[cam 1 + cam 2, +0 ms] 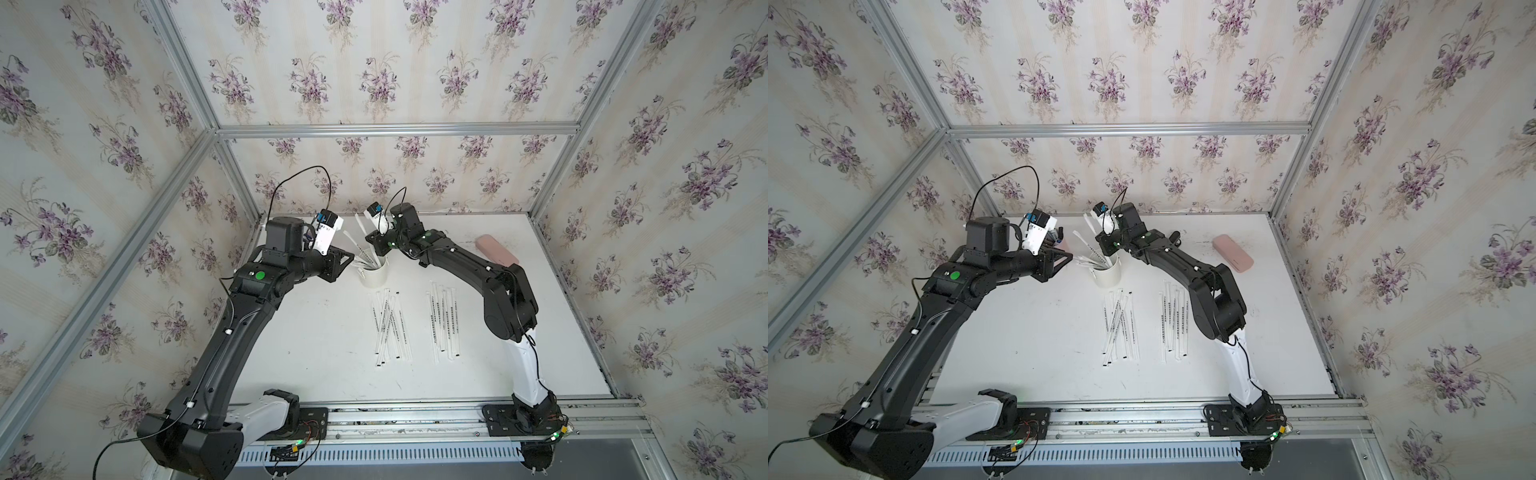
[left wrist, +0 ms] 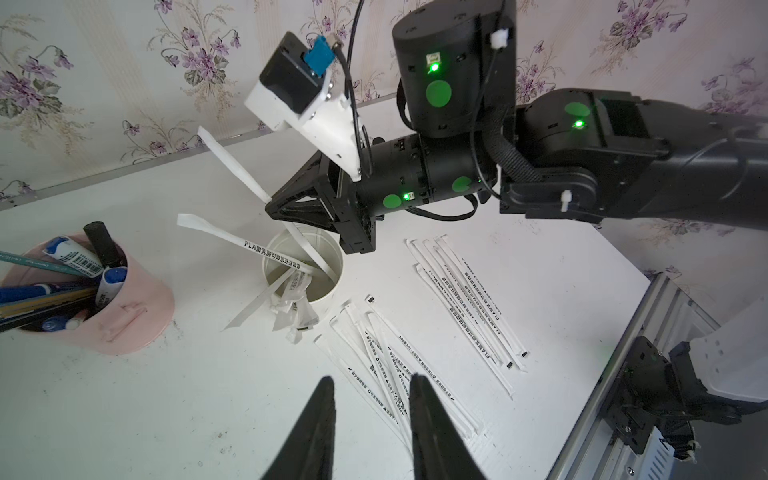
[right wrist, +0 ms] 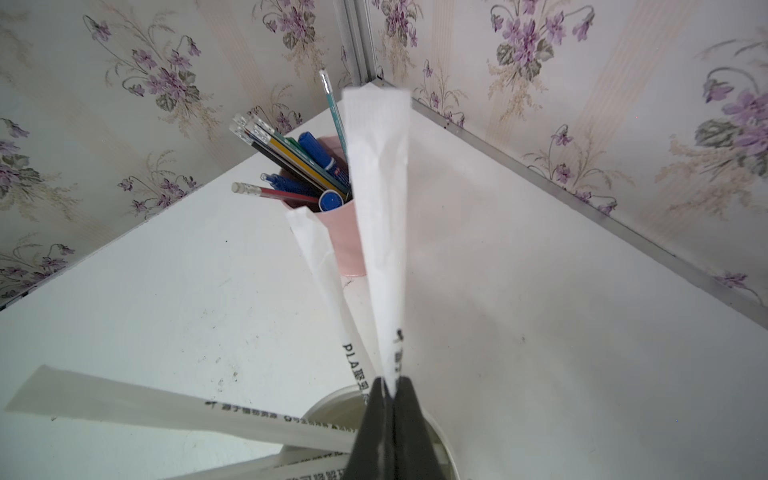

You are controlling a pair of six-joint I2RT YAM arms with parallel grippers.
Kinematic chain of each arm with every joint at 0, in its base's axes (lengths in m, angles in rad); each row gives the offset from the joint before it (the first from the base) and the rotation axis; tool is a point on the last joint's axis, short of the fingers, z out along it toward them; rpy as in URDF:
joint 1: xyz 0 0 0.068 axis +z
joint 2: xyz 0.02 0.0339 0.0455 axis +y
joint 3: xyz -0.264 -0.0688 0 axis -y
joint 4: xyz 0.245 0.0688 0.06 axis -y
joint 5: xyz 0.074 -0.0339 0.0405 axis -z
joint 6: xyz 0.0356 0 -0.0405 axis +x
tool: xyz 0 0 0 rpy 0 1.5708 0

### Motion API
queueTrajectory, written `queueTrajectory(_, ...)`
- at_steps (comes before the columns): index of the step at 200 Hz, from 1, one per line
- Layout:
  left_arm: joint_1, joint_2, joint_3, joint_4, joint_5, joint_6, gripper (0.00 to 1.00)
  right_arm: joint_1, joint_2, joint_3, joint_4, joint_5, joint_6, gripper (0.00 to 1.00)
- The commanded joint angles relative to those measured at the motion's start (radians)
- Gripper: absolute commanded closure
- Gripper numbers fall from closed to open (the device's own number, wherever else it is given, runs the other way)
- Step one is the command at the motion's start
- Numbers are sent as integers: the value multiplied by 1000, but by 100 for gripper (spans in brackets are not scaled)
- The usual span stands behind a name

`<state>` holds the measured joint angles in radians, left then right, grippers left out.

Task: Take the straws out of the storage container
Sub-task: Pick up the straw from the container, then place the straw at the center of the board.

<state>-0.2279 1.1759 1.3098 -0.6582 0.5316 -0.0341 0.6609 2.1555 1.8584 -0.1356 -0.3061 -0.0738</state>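
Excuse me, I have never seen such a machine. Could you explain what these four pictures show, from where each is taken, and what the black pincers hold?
This is a robot with two black arms mounted at the edge of the table; each ends in a two-finger gripper. Two pictures look down from two overhead cameras; the other two come from cameras on the wrists. The right gripper is shut on one paper-wrapped straw whose lower end is in the white storage container, where a few more straws lean. The left gripper is open and empty. Two groups of wrapped straws lie flat on the table. A pink pen cup stands beside the container; a pink case lies farther off.
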Motion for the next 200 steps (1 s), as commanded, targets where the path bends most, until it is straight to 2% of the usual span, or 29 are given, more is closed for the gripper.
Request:
queueTrajectory(1,3,-6,-1,24,6,-6,68,1,-56,-2,28,16,21,100)
queueTrajectory(40,7,-9,1,24,-19,6,68,0,-202,-1,9,78,63,100)
queueTrajectory(69,18,-26,5,24,-46,6,69,0,-329,-23,-76,162,116,100)
queueTrajectory(87,18,-47,-12,41,-64,15,69,-1,-420,-95,-117,222,160,100)
queueTrajectory(111,19,-39,-16,46,-100,20,68,-23,-568,-283,-124,278,244,100)
queueTrajectory(138,19,-3,31,9,-57,8,69,-108,-700,-487,-154,226,374,100)
queueTrajectory(142,20,-1,33,8,-51,7,68,-155,-714,-511,-165,215,390,100)
queueTrajectory(155,19,-3,23,13,-44,0,68,-200,-742,-574,-203,182,433,100)
queueTrajectory(200,18,19,24,-15,-40,-12,67,-231,-694,-699,-318,93,482,100)
